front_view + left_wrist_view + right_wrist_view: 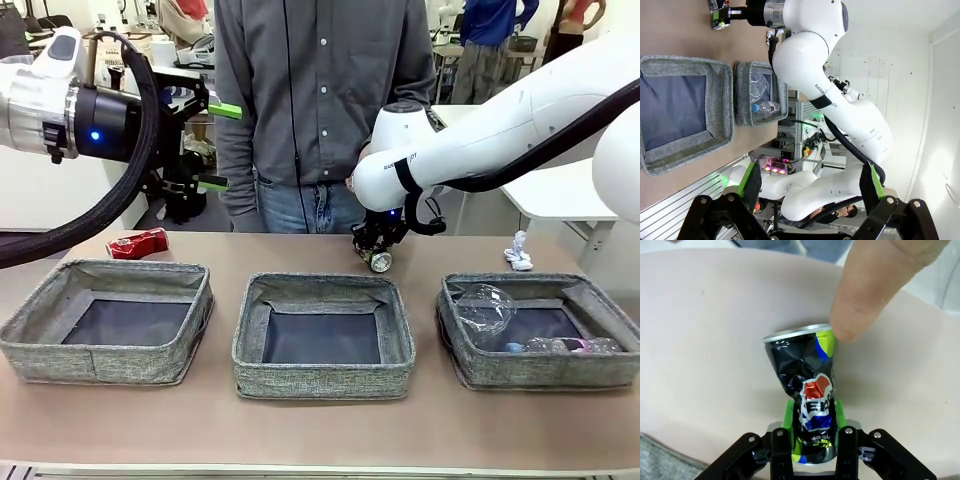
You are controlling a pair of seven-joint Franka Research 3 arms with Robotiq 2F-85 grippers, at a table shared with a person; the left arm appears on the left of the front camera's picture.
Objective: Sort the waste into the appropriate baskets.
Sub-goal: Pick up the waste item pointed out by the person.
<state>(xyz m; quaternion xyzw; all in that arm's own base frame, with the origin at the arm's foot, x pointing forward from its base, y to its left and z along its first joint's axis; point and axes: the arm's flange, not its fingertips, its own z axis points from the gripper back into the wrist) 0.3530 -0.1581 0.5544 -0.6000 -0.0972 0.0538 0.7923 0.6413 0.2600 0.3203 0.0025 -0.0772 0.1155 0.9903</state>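
Low in the right wrist frame, my right gripper point(813, 414) clamps the dark can point(800, 365); I should lift straight, clear of the finger point(865, 295). My left gripper point(810, 182) hangs wide open.

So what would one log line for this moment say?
right fingers: gripping dark can on table | person's finger: touching can's free end | left fingers: open, empty, raised
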